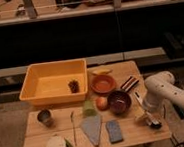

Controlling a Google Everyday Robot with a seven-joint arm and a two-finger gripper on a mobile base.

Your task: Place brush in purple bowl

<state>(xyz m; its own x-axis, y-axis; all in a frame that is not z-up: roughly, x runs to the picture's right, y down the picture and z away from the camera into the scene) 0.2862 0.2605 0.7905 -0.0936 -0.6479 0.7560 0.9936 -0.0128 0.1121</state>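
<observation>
White arm (164, 92) at the right edge, elbow bent, forearm angled downward, gripper (153, 122) low at the near right, fingers spread apart
</observation>
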